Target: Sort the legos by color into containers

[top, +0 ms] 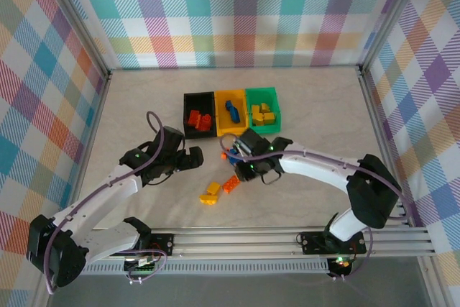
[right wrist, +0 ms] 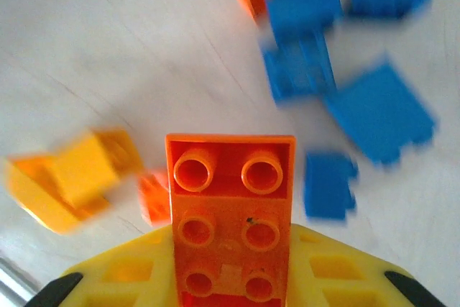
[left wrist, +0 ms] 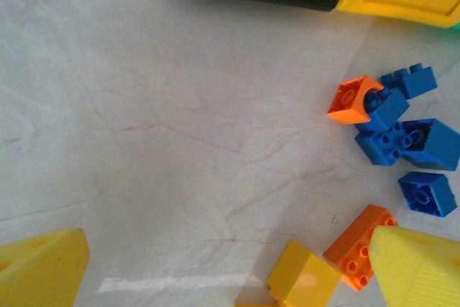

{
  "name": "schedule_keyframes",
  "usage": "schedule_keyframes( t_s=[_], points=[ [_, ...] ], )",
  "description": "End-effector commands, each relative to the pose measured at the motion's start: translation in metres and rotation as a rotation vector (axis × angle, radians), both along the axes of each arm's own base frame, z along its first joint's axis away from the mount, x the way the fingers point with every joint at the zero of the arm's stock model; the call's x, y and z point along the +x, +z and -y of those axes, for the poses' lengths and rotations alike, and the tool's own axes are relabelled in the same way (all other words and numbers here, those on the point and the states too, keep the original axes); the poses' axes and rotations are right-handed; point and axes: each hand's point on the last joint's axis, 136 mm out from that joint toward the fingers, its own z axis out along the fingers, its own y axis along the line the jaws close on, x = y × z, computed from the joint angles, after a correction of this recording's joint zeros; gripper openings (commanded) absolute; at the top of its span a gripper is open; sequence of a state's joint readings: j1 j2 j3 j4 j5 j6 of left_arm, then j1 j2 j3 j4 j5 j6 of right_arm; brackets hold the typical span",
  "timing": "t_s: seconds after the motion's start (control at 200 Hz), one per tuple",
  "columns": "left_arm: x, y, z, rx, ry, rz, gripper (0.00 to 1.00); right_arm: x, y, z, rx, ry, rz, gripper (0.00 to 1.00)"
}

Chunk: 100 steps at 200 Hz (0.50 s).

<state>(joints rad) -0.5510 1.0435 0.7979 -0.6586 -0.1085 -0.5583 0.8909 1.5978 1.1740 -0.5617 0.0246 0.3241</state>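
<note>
Left gripper [top: 195, 158] gapes wide over mid-tabletop — right gripper [right wrist: 230, 267], arm bent inward, clamps an orange brick [right wrist: 230, 199].

A pale, marble-veined bench [top: 144, 106] is enclosed on three sides by walls [top: 237, 12] printed in pastel plaid, with slanting aluminium posts [top: 77, 23] at the back corners. Ribbed aluminium rails [top: 237, 239] run along its near edge. A soft streak of light [left wrist: 172, 283] glints on the surface.

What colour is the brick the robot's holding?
Orange. The brick shows best in the right wrist view.
</note>
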Motion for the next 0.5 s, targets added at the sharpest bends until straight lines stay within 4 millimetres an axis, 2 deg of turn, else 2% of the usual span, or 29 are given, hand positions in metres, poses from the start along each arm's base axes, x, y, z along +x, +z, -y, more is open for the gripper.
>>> schedule_keyframes(
  t_s=[0.0,0.085,0.25,0.27,0.385,0.495],
  points=[
    [-0.010,-0.004,-0.015,0.033,0.036,-0.022,1.00,0.029,0.014,-0.030,0.044,0.069,0.035,0.21],
    [-0.014,-0.003,-0.019,0.039,0.041,-0.020,1.00,0.059,0.028,-0.052,0.076,0.073,0.065,0.21],
    [-0.021,-0.005,-0.022,0.042,0.030,-0.032,1.00,0.110,0.037,-0.088,0.102,0.065,0.092,0.20],
    [-0.022,-0.005,-0.022,0.044,0.029,-0.035,1.00,0.114,0.032,-0.091,0.096,0.065,0.086,0.20],
    [-0.023,-0.005,-0.023,0.046,0.027,-0.038,1.00,0.137,0.034,-0.110,0.114,0.057,0.096,0.20],
    [-0.024,-0.002,-0.023,0.045,0.025,-0.035,1.00,0.148,0.030,-0.123,0.121,0.056,0.093,0.21]
  ],
)
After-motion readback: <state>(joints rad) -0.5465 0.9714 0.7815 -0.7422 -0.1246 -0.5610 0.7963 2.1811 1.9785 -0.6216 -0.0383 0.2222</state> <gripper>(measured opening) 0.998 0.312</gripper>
